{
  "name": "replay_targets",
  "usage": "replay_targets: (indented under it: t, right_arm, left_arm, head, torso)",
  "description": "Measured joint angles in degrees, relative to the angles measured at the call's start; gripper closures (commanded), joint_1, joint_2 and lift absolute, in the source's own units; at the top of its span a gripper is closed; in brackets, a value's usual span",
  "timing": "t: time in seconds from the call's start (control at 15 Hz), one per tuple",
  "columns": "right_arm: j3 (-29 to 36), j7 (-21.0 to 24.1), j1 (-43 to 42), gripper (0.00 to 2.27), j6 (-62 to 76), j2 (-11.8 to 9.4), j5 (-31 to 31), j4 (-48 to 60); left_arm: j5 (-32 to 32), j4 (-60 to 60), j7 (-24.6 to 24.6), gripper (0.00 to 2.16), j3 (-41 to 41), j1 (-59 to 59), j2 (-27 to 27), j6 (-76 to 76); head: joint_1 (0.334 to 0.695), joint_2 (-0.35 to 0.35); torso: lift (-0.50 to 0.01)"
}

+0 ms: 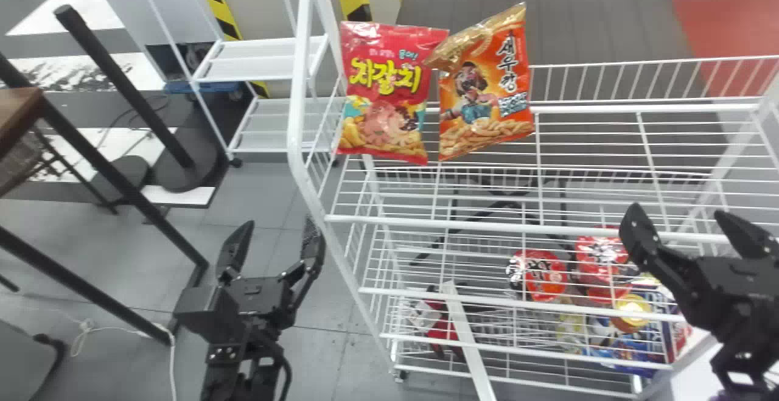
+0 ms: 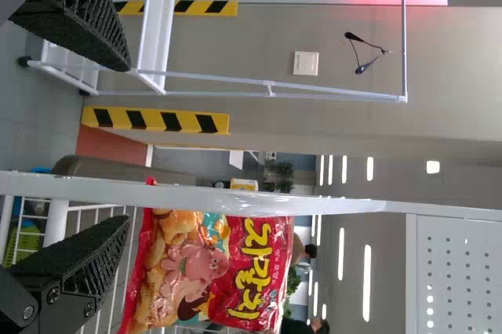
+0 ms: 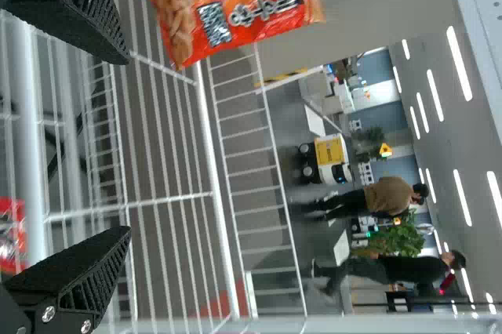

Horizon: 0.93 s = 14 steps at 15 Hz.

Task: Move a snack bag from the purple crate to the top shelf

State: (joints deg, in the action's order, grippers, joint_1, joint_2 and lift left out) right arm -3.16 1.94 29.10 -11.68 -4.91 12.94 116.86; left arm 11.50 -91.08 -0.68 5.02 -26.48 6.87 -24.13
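Snack bag: the orange one, which stood upright on the top shelf, at three o'clock from the red bag and slightly overlapping it in the head view
Long axis: nearly twelve to six, with the gold top seal slanting
Right end effector: open and empty, near the shelf's front rail; from it the orange bag lay towards ten o'clock in the head view, well apart from both fingers
Left end effector: also open and empty, beyond the shelf's left side; the red bag lay towards one o'clock
Nearer arm: judged by side, the right arm suited the orange bag, with its path on that side free of the red one
Next move: the placing looked done, so probably only a withdrawal towards five o'clock, without brushing the rail
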Motion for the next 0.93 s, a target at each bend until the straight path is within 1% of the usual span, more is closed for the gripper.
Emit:
replay_targets:
  t: [0.13, 0.33, 0.47, 0.67, 0.93]
  right_arm:
    - [0.87, -2.21, 2.47, 0.04, 2.78, 0.27, -2.2, 0.02]
    - [0.99, -2.76, 4.26, 0.04, 6.88, 0.66, -4.29, -1.04]
    - [0.61, -4.08, 5.01, 0.04, 9.57, 1.32, -6.1, -1.89]
    - [-0.63, -6.2, 6.28, 0.04, 20.43, 1.65, -8.27, -5.09]
    - [-1.78, -6.25, 7.19, 0.04, 25.93, 1.82, -10.34, -7.04]
  left_arm:
    - [-0.11, -0.74, -0.17, 0.15, 0.53, -0.97, -0.38, 0.02]
    - [-0.42, -1.99, -0.62, 0.15, 0.8, -2.28, -1.06, 0.54]
    - [-2.44, -3.37, -1.52, 0.15, 0.79, -3.3, -1.64, 1.42]
    - [-4.17, -5.62, -1.61, 0.15, 0.79, -4.52, -2.23, 3.85]
    - [-5.69, -7.22, -1.51, 0.15, 0.59, -5.35, -2.79, 5.8]
  head:
    - [0.695, 0.17]
    - [0.695, 0.172]
    - [0.695, 0.177]
    - [0.695, 0.191]
    - [0.695, 0.202]
  torso:
    - [0.0]
    - [0.0]
    - [0.0]
    - [0.0]
    - [0.0]
